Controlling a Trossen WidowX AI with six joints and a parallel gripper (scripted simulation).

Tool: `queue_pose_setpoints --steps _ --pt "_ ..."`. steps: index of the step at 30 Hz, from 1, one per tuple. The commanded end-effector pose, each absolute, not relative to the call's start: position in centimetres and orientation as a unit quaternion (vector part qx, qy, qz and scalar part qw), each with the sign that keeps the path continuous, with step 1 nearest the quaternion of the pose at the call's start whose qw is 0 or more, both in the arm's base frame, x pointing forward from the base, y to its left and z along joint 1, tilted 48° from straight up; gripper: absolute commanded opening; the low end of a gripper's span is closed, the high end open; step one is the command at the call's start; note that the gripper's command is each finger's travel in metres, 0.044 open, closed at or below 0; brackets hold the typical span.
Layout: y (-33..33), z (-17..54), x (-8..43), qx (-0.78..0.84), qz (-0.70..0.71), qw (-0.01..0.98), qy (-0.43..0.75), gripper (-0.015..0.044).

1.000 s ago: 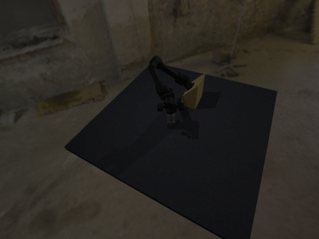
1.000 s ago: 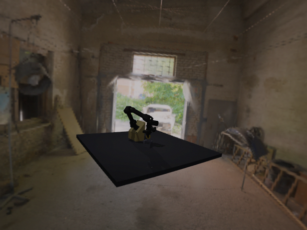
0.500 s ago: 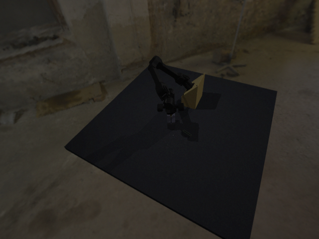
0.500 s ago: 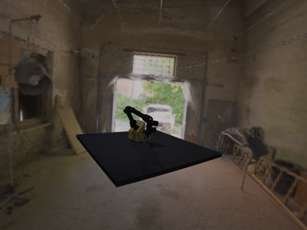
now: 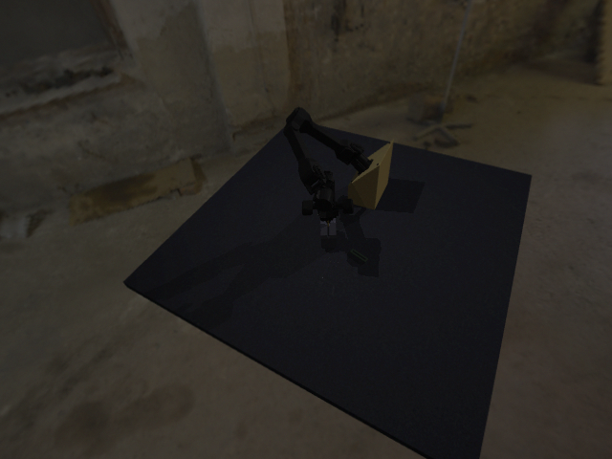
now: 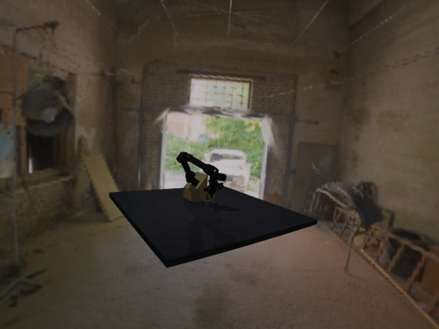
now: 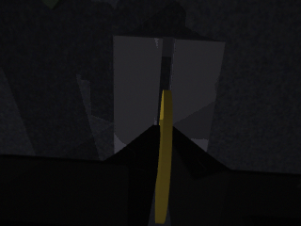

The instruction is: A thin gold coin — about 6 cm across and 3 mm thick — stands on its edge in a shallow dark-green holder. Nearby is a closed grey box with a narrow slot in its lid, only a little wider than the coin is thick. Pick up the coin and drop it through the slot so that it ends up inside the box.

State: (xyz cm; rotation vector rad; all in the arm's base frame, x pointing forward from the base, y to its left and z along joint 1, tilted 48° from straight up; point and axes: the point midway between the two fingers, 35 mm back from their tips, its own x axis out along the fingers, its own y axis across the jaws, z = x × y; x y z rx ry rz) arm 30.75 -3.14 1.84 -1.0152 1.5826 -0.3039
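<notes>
My gripper [image 5: 327, 218] [image 7: 162, 134] points down, shut on the gold coin [image 6: 212, 197] [image 7: 165, 155]. The coin is on edge, its thin rim toward the wrist camera. The closed grey box [image 5: 324, 229] [image 6: 213, 204] [image 7: 136, 80] is beneath. In the wrist view the narrow slot [image 7: 166, 71] runs up the middle of the lid. The coin's far end overlaps the slot's line, and the coin leans slightly from it. The exterior view shows the coin just above the lid; any small gap is hard to tell. The fingers hide the slot's near part. The dark-green holder [image 5: 359, 255] is empty.
The tan wedge-shaped block [image 5: 368, 189] [image 6: 195, 192] stands by the arm's base, behind the box. The holder lies to the right of the box in the top view. The dark table [image 5: 420, 320] [image 6: 149, 216] carries the arm's shadows.
</notes>
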Motion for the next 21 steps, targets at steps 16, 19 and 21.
queue_pose_setpoints --steps 16,19,21 --pt "-3.82 1.32 30.57 -0.437 -0.129 0.576 0.679 0.0" --pt "-3.88 1.25 30.59 -0.437 -0.129 0.576 0.679 0.0" --pt "-3.93 1.2 30.61 -0.437 -0.129 0.576 0.679 0.0"
